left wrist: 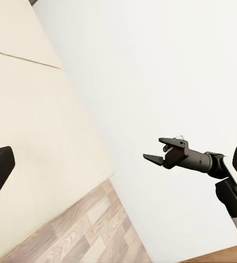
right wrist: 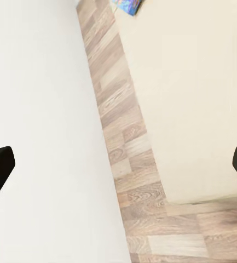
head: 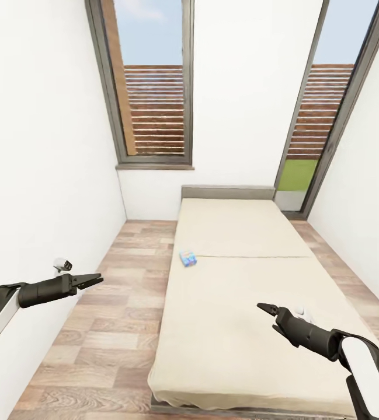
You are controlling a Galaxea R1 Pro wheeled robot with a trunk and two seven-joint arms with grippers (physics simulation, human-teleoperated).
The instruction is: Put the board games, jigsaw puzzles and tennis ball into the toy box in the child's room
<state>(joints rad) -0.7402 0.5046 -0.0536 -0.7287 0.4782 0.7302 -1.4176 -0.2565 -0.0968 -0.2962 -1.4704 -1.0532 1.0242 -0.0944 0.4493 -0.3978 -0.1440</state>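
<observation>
small blue board game (head: 188,258) on bed (head: 236,303) near its left edge, print too blurred to read | left claw (head: 96,280) empty, fingers parted | right claw (head: 263,307) empty, parted

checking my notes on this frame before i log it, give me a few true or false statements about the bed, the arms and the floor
1. A small blue printed game box lies on the low beige bed. True.
2. The box sits at the bed's edge nearest the robot. False: it lies farther up, near the mattress's left edge by a seam.
3. The left gripper holds the box. False: it hangs empty over the wood-plank floor.
4. The right gripper is over the mattress. True.
5. The floor is grey carpet. False: it is wood planks.
</observation>
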